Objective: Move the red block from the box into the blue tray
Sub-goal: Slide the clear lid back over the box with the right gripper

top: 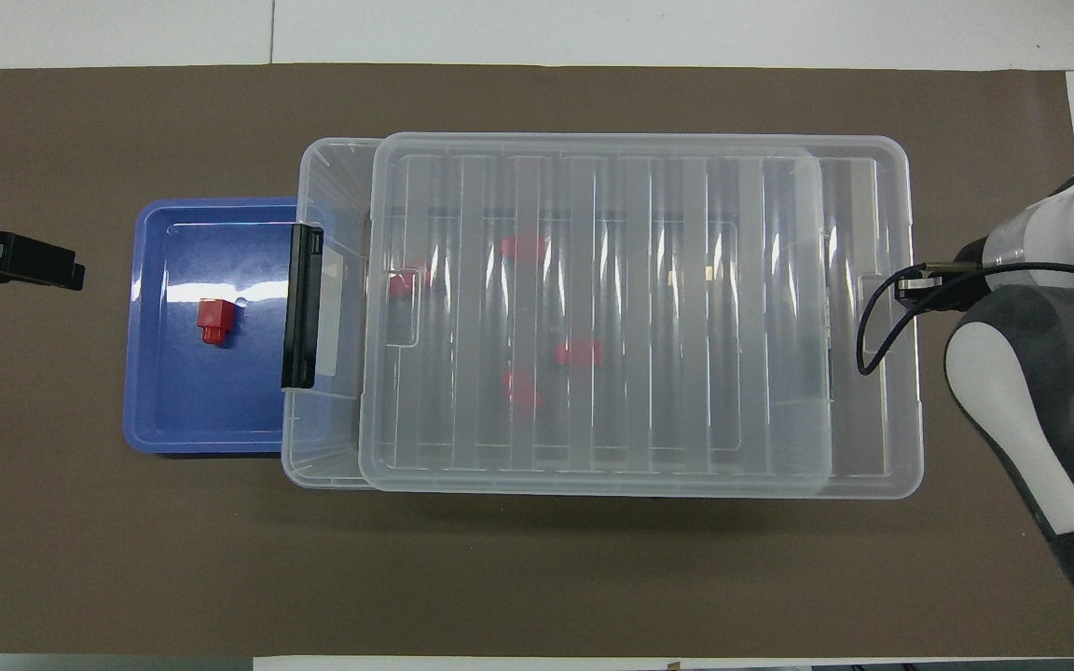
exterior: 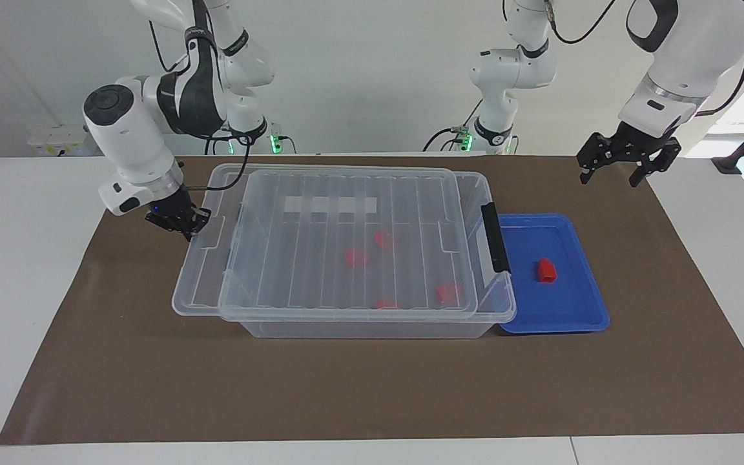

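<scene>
Right pincer (exterior: 178, 223) fingers together, at the end edge of the ribbed clear lid (exterior: 346, 248), which sits offset on the clear plastic box (exterior: 372, 326). Left pincer (exterior: 627, 165) fingers apart, over the brown mat (exterior: 372, 387). Boxy red block (exterior: 546, 270) lies in the glossy blue tray (exterior: 578, 316), beside the box's black latch (exterior: 495, 237).

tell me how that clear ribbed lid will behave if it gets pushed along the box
The clear ribbed plastic lid will probably slide easily, since it rests loose and offset on the clear plastic storage box, overhanging at the right arm's end. It looks thin and broad, so likely light and a bit flexible. Pushed at one edge only, where the right gripper is, it may skew.
</scene>
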`<move>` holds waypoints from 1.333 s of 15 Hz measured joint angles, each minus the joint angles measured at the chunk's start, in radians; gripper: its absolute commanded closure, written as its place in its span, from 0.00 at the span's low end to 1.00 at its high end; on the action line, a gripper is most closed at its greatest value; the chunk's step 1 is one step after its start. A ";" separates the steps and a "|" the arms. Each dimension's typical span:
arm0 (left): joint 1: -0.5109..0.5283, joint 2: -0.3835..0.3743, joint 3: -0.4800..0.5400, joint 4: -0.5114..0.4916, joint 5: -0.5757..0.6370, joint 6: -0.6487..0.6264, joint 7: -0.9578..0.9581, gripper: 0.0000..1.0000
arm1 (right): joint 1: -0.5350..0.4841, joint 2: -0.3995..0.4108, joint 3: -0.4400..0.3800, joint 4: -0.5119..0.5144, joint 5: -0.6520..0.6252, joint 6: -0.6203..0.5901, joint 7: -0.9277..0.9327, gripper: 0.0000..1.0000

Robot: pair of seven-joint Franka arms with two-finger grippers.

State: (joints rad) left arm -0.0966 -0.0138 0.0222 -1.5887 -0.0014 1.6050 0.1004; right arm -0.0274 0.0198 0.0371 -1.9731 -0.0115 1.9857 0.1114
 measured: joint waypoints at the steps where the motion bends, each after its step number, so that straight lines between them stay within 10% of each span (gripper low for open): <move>1: 0.000 0.000 0.000 0.000 0.000 0.000 0.000 0.00 | 0.000 0.000 0.009 0.000 0.000 0.000 0.012 1.00; 20: 0.000 0.000 0.000 0.000 0.000 -0.001 0.000 0.00 | 0.008 -0.003 0.067 -0.001 0.000 0.004 0.102 1.00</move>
State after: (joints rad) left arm -0.0966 -0.0138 0.0222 -1.5887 -0.0014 1.6044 0.1004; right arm -0.0190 0.0170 0.1044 -1.9737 -0.0115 1.9895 0.2129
